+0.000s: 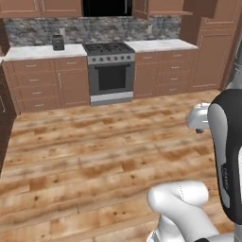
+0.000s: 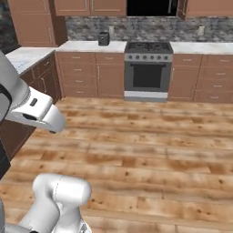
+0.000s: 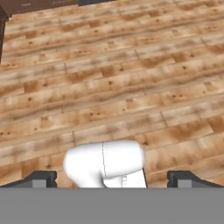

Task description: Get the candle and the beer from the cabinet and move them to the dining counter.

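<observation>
Over bare wood-plank floor (image 3: 131, 65), the two-finger gripper (image 3: 112, 178) has its dark fingertips (image 3: 41, 178) spread wide at the bottom of the hand view, nothing between them. Well ahead on the far wall: stainless steel oven range with black door (image 1: 110, 71), brown wooden base drawers (image 1: 38, 82) on both sides, white marble worktop (image 1: 33, 51) carrying a small dark appliance (image 1: 58, 42) against a grey stone backsplash (image 2: 136, 28). Brown wooden wall cabinets (image 1: 42, 7) run along the top edge, doors closed; candle and beer can't be located.
</observation>
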Motion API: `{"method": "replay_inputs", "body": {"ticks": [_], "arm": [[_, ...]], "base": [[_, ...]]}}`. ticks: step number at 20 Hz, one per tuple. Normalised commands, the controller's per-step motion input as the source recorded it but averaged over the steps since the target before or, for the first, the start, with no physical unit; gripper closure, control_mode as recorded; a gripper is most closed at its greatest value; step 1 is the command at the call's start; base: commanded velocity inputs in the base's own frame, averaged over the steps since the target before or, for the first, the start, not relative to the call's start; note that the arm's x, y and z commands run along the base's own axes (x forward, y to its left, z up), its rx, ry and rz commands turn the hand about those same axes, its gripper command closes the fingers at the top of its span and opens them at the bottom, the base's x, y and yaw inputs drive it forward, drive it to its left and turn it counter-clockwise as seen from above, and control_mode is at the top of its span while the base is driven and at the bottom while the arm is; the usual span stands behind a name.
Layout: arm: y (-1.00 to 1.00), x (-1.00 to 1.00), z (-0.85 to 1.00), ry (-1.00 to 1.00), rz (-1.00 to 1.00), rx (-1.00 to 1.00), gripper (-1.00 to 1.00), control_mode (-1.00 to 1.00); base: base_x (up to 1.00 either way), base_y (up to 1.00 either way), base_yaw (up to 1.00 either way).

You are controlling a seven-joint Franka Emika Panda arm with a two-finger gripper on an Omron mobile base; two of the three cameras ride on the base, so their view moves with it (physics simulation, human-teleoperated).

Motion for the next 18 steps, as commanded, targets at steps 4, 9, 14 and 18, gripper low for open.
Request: {"method": "replay_inputs", "body": {"ticks": [4, 9, 14, 18], "arm": [[0.0, 0.0, 0.0, 0.0, 0.0, 0.0, -1.0, 1.0], [0.0, 0.0, 0.0, 0.0, 0.0, 0.0, -1.0, 1.0], [0.0, 0.0, 0.0, 0.0, 0.0, 0.0, -1.0, 1.0], [0.0, 0.0, 0.0, 0.0, 0.0, 0.0, -1.0, 1.0]], "base": [[1.0, -0.71, 0.26], [1.0, -0.76, 0.25], [1.0, -0.79, 0.2], [1.0, -0.7, 0.15]]}}
